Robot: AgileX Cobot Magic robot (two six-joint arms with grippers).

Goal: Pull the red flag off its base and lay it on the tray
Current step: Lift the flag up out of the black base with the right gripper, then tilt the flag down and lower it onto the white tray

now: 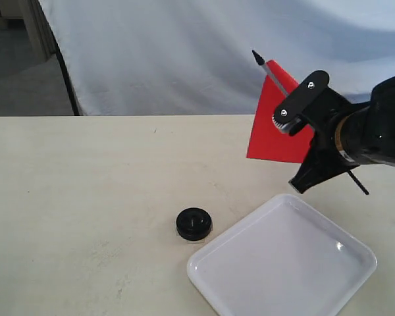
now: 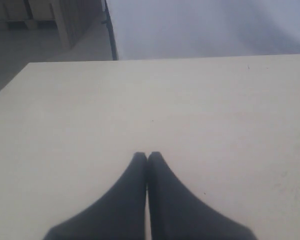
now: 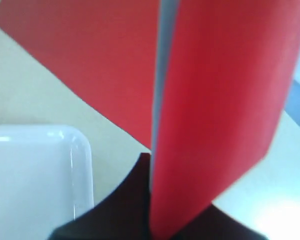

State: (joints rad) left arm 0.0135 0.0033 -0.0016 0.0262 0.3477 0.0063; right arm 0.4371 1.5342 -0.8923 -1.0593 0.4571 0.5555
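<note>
The red flag (image 1: 273,131) is hanging in the air, already off the base (image 1: 194,224), which is sitting empty just left of the tray (image 1: 283,263). Its stick is running diagonal, w/ the black tip pointing up-left toward the backdrop (image 1: 184,52) & the butt end down-right, near the tray's far edge. The right gripper (image 1: 293,105) is pinching the stick mid-length, prob. to carry it over for laying flat, while the left gripper (image 2: 147,157) is idling over bare table (image 2: 65,125), fingers pressed together on nothing.
</note>
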